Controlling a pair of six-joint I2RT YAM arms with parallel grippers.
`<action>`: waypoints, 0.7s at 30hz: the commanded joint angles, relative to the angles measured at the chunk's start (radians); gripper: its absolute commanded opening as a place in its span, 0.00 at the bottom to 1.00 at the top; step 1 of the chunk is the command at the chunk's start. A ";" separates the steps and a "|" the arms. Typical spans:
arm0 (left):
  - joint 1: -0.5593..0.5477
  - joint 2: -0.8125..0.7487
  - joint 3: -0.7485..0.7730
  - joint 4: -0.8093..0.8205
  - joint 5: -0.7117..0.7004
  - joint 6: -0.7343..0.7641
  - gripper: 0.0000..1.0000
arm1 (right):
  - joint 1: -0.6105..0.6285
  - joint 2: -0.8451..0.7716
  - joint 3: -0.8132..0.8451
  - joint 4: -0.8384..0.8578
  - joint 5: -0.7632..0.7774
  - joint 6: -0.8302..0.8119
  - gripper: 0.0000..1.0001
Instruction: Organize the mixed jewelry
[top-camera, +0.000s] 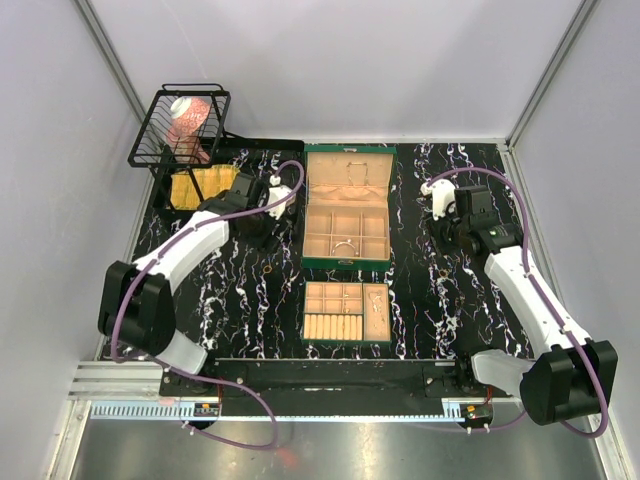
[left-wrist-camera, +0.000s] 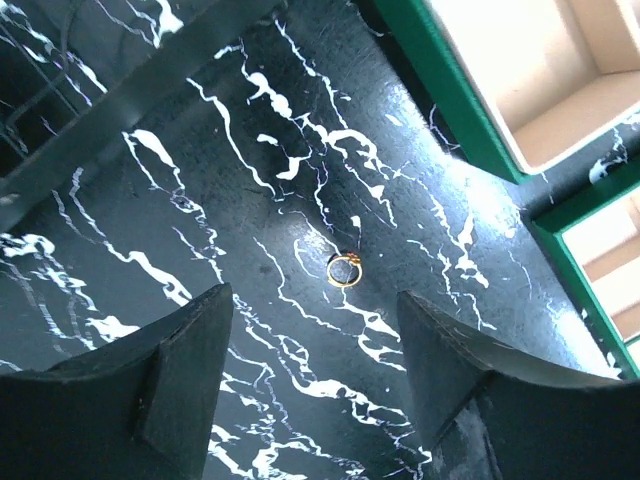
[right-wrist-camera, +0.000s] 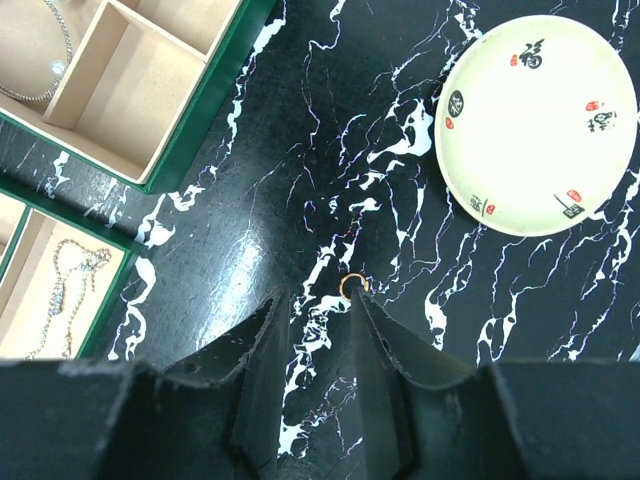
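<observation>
A small gold ring (left-wrist-camera: 344, 270) lies on the black marbled mat, just ahead of my left gripper (left-wrist-camera: 313, 295). That gripper is open and empty, with its fingers (left-wrist-camera: 190, 370) set wide either side of the ring's line. Another small gold ring (right-wrist-camera: 352, 285) lies on the mat, touching or just off the tip of the right-hand finger (right-wrist-camera: 375, 340) of my right gripper (right-wrist-camera: 316, 297). That gripper is narrowly open and empty. A thin bangle (top-camera: 345, 243) lies in the green box (top-camera: 346, 262). A fine chain (right-wrist-camera: 65, 290) lies in the tray (top-camera: 345, 343).
A cream plate (right-wrist-camera: 540, 120) with red and black marks sits ahead and right of my right gripper. A black wire basket (top-camera: 180, 125) holding a pink item stands at the back left, with a yellow thing (top-camera: 200, 185) below it. The green box edge (left-wrist-camera: 450, 90) is right of my left gripper.
</observation>
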 joint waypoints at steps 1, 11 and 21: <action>0.011 0.064 -0.018 0.049 -0.008 -0.110 0.68 | -0.007 -0.014 -0.009 0.025 -0.031 0.010 0.38; 0.011 0.197 -0.061 0.140 0.012 -0.222 0.64 | -0.006 -0.004 -0.018 0.026 -0.023 -0.003 0.36; 0.009 0.165 -0.103 0.157 0.016 -0.269 0.57 | -0.006 0.007 -0.024 0.028 -0.017 -0.004 0.36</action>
